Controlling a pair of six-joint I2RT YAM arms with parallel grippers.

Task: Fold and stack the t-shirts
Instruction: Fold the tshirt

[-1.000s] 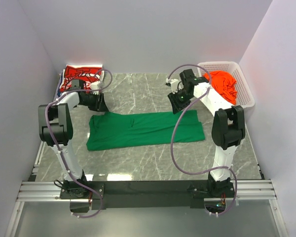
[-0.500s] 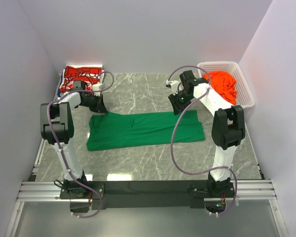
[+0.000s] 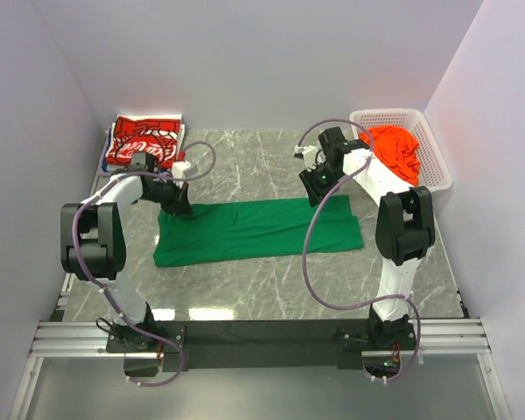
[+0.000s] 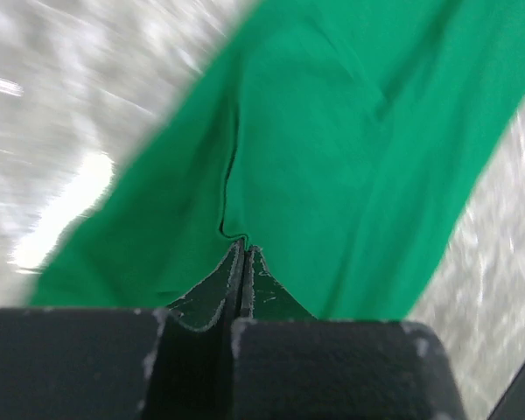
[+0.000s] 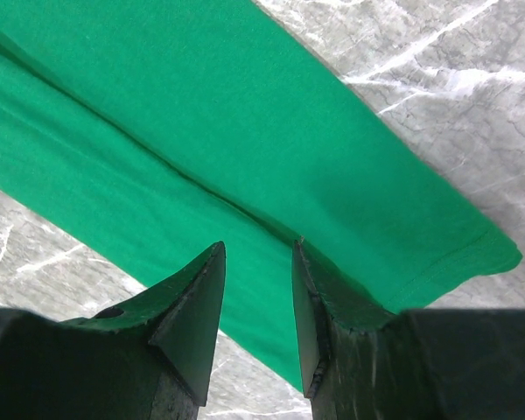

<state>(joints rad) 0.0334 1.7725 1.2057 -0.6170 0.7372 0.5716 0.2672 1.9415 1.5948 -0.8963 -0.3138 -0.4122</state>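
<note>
The bright green t-shirt [image 3: 258,229] lies as a long folded band across the middle of the table; it fills the left wrist view [image 4: 350,131] and the right wrist view [image 5: 201,114]. My left gripper [image 3: 178,205] [image 4: 243,247] is shut on a fold of the green t-shirt at its far left corner. My right gripper [image 3: 318,187] [image 5: 258,245] is open just above the shirt's far right part, with cloth under both fingers. The red t-shirt with white lettering [image 3: 144,140] lies at the back left. The orange t-shirt [image 3: 399,149] is bunched in the basket.
The white mesh basket [image 3: 394,114] stands at the back right against the wall. Walls close in the table on the left, back and right. Marble tabletop [image 3: 245,166] shows behind and in front of the green shirt. Cables loop over both arms.
My left gripper has moved toward me and slightly right, from just behind the green shirt onto its far left corner. The right gripper has barely moved.
</note>
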